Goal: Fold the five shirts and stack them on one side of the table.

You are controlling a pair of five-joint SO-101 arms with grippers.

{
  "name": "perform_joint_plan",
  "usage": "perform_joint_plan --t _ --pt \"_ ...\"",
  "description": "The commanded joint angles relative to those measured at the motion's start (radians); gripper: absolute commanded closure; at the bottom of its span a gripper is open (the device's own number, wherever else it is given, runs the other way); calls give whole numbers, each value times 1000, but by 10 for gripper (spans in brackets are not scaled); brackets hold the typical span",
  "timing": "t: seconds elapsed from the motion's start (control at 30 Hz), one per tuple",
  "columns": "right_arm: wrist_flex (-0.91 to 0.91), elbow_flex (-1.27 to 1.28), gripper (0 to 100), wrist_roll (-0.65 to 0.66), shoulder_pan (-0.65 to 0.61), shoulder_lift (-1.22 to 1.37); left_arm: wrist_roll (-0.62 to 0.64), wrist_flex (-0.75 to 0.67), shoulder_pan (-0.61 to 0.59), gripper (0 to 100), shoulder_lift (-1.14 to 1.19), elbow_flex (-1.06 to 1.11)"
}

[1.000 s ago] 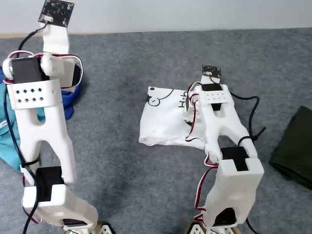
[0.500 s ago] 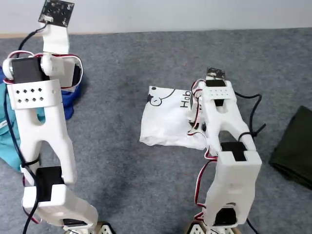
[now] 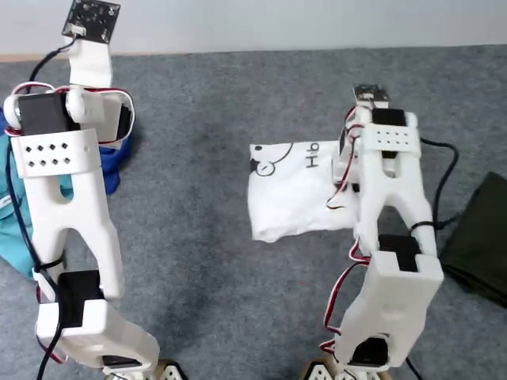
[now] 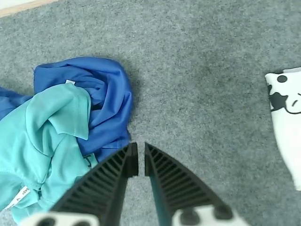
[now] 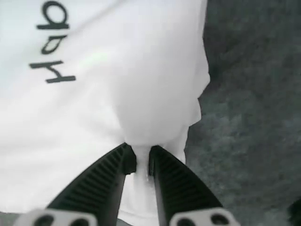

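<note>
High view, white shirt: the white shirt (image 3: 293,190) lies as a flat, roughly square bundle right of the middle of the grey table cover (image 3: 198,119). Its black print faces up.
High view, right arm: the right arm (image 3: 388,206) reaches out over the white shirt's right edge and hides that edge.
High view, left arm: the left arm (image 3: 67,182) stands at the left side, above a heap made of the blue shirt (image 3: 112,168) and the teal shirt (image 3: 11,226).
High view, dark green shirt: the dark green shirt (image 3: 479,237) lies at the table's right edge, apart from the white shirt.
Left wrist view, left gripper: the left gripper (image 4: 140,153) has its fingers drawn together to a thin slit with nothing between them. It sits over bare cover just beside the blue shirt.
Left wrist view, heap: the teal shirt lies crumpled and partly overlaps the blue one. A corner of the white shirt lies well apart.
Right wrist view, right gripper: the right gripper (image 5: 141,162) is clamped on a pinched-up fold at the white shirt's edge, with grey cover beside it.
</note>
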Motion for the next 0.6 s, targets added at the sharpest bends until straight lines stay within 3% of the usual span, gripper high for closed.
perform_joint_plan --t 0.0,0.27,0.43,0.57 --pt "-25 -68 988 138 50 -70 -8 23 3 960 -48 -2" --pt "-249 -72 988 436 208 -8 -8 23 2 960 -48 -2" --pt "-268 -74 980 448 208 -7 -8 23 3 960 -48 -2" --pt "-222 -74 878 404 196 -8 -8 23 3 960 -49 -2"
